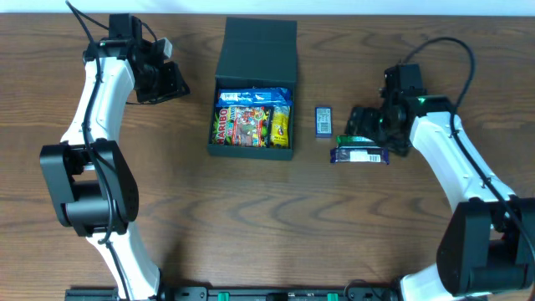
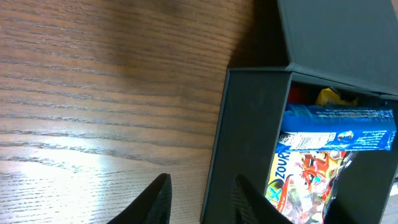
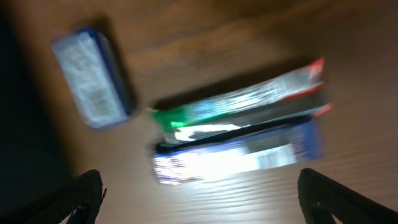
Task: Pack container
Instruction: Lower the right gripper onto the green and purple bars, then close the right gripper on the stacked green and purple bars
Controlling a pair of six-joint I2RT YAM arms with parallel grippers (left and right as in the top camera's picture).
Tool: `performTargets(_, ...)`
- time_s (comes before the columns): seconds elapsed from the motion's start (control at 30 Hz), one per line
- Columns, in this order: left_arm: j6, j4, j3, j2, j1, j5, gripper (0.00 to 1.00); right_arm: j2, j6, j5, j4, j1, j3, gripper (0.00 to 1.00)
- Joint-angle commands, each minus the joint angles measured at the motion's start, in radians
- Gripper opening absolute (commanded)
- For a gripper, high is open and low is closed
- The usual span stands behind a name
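The container (image 1: 235, 150) is a dark box at the table's middle, its flap lid (image 1: 256, 40) laid open behind it. Colourful snack packets (image 1: 251, 121) fill it. In the left wrist view its near wall (image 2: 249, 137) and a blue packet (image 2: 339, 134) show. My left gripper (image 1: 171, 84) hangs to the container's left, its jaws partly open (image 2: 200, 205) with nothing between them. My right gripper (image 1: 364, 132) stands wide open (image 3: 208, 199) just over a green bar (image 3: 236, 109) and a blue bar (image 3: 236, 152), both lying free on the table.
A small blue packet (image 1: 323, 120) lies between the container and the two bars (image 1: 359, 153); it also shows in the right wrist view (image 3: 93, 74). The right wrist view is blurred. The wooden table (image 1: 276, 226) stretches bare towards the front.
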Motion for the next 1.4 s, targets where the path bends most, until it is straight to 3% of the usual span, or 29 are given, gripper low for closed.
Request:
performTargets(0.0, 0.007, -0.005, 0.023, 0.012, 0.0, -0.004, 0.36, 0.01, 0.479, -0.185, 0.021, 0.003, -0.006, 0.99)
performTargets(0.17, 0.007, -0.006, 0.023, 0.012, 0.0, -0.003, 0.38, 0.01, 0.848, -0.242, 0.018, 0.004, -0.006, 0.96)
performTargets(0.3, 0.01, -0.006, 0.023, 0.012, 0.0, -0.003, 0.39, 0.01, 0.991, -0.246, 0.018, 0.012, -0.006, 0.84)
performTargets(0.37, 0.023, -0.006, 0.023, 0.012, 0.0, -0.003, 0.39, 0.01, 1.027, -0.241, 0.018, 0.024, -0.006, 0.86)
performTargets(0.53, 0.029, -0.005, 0.023, 0.012, 0.0, -0.003, 0.39, 0.01, 1.038, -0.169, 0.017, 0.049, -0.006, 0.99)
performTargets(0.8, 0.029, -0.005, 0.023, 0.012, 0.0, -0.003, 0.38, 0.02, 1.025, -0.003, -0.031, 0.069, -0.006, 0.99)
performTargets(1.37, 0.03, -0.004, 0.023, 0.012, 0.0, -0.003, 0.39, 0.164, 1.052, 0.013, 0.012, -0.004, -0.006, 0.99)
